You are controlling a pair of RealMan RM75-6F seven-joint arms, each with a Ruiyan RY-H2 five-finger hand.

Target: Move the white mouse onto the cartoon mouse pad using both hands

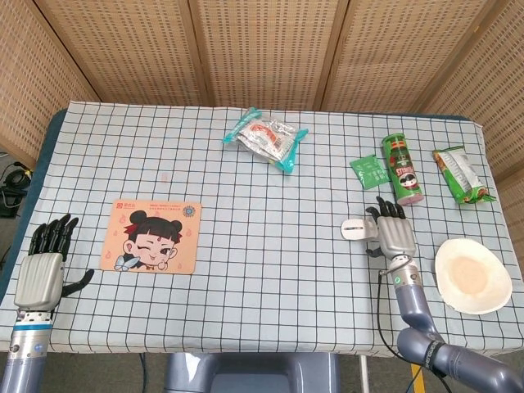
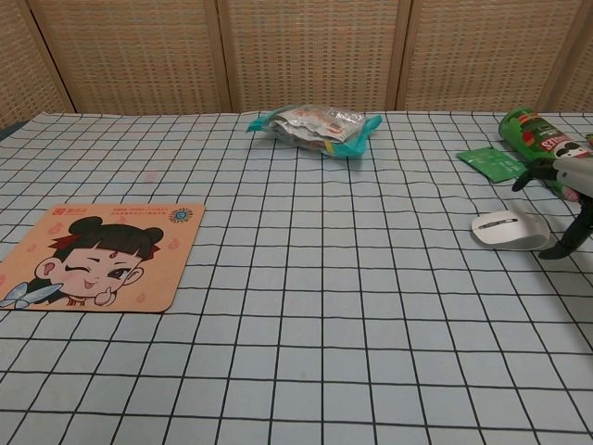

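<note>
The white mouse (image 1: pixel 357 228) lies on the checked cloth at the right, also seen in the chest view (image 2: pixel 507 230). My right hand (image 1: pixel 394 234) is at its right end, fingers spread and arched over the mouse's edge. In the chest view this hand (image 2: pixel 565 182) hangs just above and right of the mouse, and its thumb (image 2: pixel 561 247) reaches down to the cloth beside it. It grips nothing. The cartoon mouse pad (image 1: pixel 151 237) (image 2: pixel 93 258) lies flat far to the left. My left hand (image 1: pixel 46 267) rests open at the table's near left edge, left of the pad.
A teal snack bag (image 1: pixel 266 135) lies at the back middle. A green packet (image 1: pixel 370 171), a green chip can (image 1: pixel 403 168) and a green snack bag (image 1: pixel 461 173) lie behind the mouse. A white plate (image 1: pixel 472 276) sits right of my right hand.
</note>
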